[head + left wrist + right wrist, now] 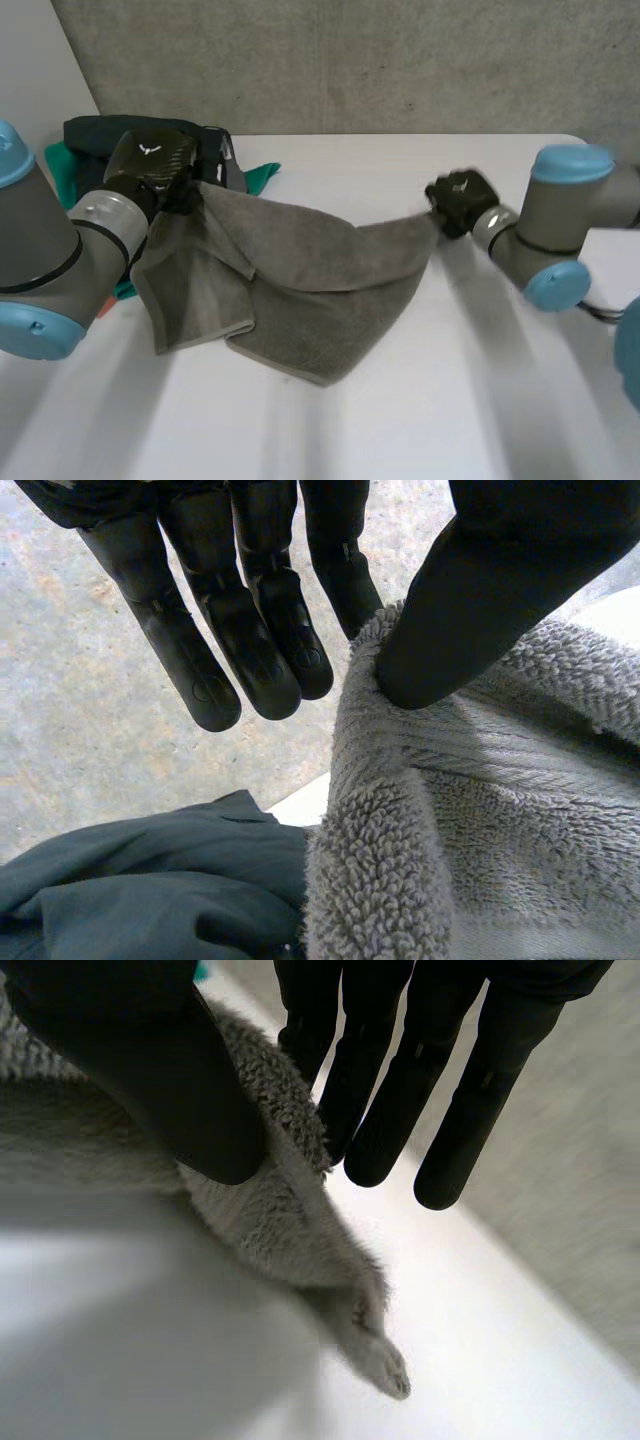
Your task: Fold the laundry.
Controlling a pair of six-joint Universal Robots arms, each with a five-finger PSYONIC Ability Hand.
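A grey fleecy towel hangs stretched between my two hands, its lower part sagging onto the white table. My left hand holds one top corner at the left; in the left wrist view the thumb pinches the towel's edge against the straight fingers. My right hand grips the opposite corner at the right; in the right wrist view its thumb presses the towel against the fingers, with the corner tip dangling below.
A pile of dark and teal clothes lies at the table's back left, behind my left hand; the dark garment appears under that hand. A concrete wall stands behind the table.
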